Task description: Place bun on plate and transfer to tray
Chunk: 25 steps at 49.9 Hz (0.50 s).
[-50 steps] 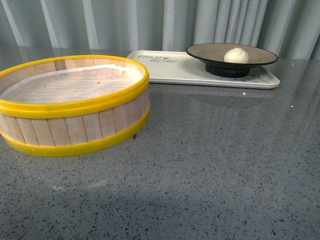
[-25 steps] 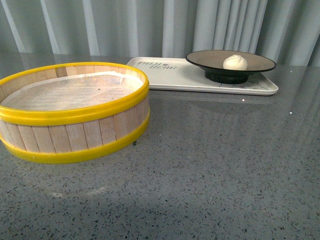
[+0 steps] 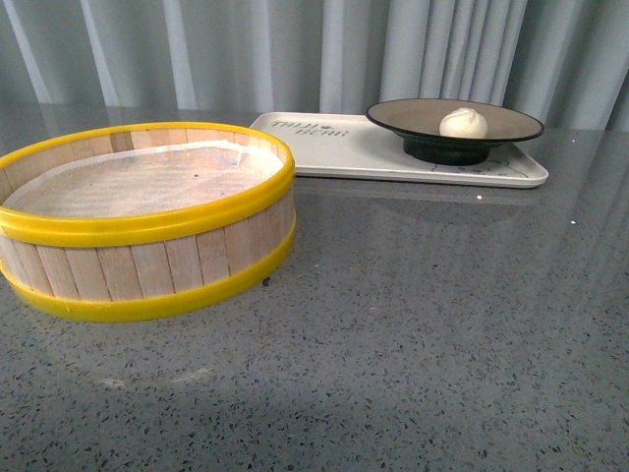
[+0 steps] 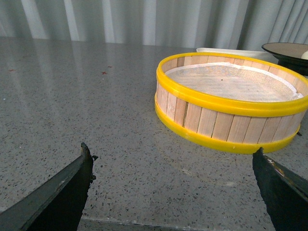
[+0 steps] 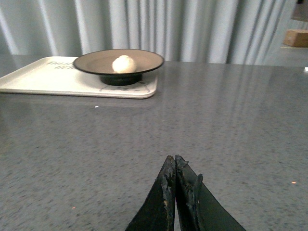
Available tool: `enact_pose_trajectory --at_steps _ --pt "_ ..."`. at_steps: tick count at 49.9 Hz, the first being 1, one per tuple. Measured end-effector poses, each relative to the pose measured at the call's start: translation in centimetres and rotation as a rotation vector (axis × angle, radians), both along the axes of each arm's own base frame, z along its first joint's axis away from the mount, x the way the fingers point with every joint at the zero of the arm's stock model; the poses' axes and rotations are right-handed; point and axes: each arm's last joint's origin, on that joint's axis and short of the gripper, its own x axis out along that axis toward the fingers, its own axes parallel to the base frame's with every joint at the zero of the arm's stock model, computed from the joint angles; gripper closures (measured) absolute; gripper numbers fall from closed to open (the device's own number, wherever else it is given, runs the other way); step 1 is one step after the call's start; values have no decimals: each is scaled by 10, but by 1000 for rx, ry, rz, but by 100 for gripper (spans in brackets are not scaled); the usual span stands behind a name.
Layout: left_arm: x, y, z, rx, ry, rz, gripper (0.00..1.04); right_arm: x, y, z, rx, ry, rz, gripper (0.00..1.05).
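Grey speckled stone countertop (image 3: 423, 324) carries all items. Bun (image 3: 463, 122), white with a pleated top, sits inside the plate (image 3: 511, 126), roughly at its centre. That taupe plate with black rim and foot stands on the cream tray (image 3: 344, 147), occupying the tray's right end as the robot faces it; faint lettering marks the tray's bare left portion.

Right gripper (image 5: 175, 166): both dark fingers pressed together, tips meeting, nothing between them. It sits low over bare countertop. Bun, plate and tray lie well ahead of this gripper and off to its left, clear of any contact.

Left gripper (image 4: 172, 163): fingers spread wide, one tip at each lower corner of its wrist view, nothing held. Yellow-rimmed wooden steamer basket (image 4: 231, 108) stands ahead of this gripper, toward its right finger, apart from it. Basket floor is lined with white paper (image 4: 231, 82); a small dark speck shows on the lining, too small to identify. Beyond the basket, a sliver of the tray and the plate's rim show at the edge of that view.

Neither arm appears in the front view. Pleated grey curtain (image 3: 295, 49) backs the counter.
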Motion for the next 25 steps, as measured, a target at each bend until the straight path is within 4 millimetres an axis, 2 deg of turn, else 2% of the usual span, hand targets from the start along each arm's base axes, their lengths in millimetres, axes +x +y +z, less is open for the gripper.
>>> enact_pose_trajectory --at_steps 25 --pt "0 0 0 0 0 -1 7 -13 2 -18 3 -2 7 103"
